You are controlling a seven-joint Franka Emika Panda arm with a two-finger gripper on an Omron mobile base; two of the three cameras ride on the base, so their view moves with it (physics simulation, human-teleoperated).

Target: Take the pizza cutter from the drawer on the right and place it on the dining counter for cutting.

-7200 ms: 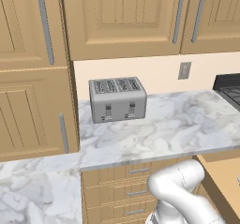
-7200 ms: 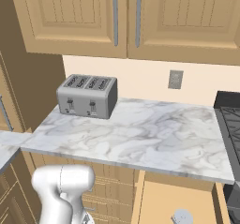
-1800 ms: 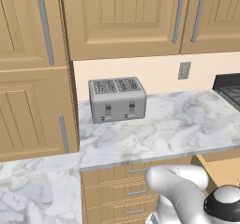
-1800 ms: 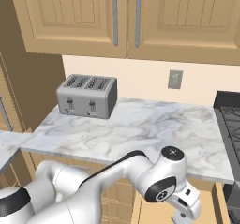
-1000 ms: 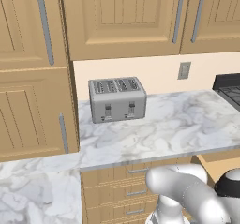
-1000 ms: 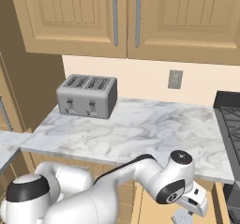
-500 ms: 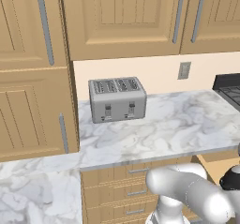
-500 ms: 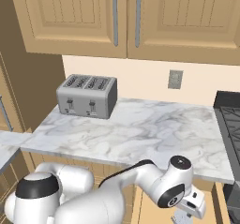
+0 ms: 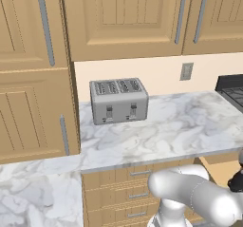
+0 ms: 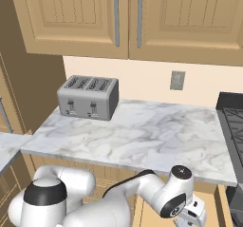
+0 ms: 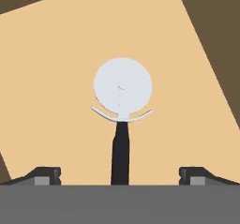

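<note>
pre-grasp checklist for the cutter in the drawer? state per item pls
1. Light tan wooden drawer open, plain inside exposed: ok.
2. Pizza cutter with round silver wheel and black stick handle lying flat on the drawer floor: ok.
3. Two-finger gripper open, nothing held: ok.
4. Handle centred between the fingertips, hand view: ok.
5. Height left above the handle: cannot tell.
6. Other items near the cutter: none in the hand view, ok.

Both base views face the toaster [image 9: 118, 100] worktop from the front; hand view looks closely into the drawer [image 11: 56, 78]
</note>
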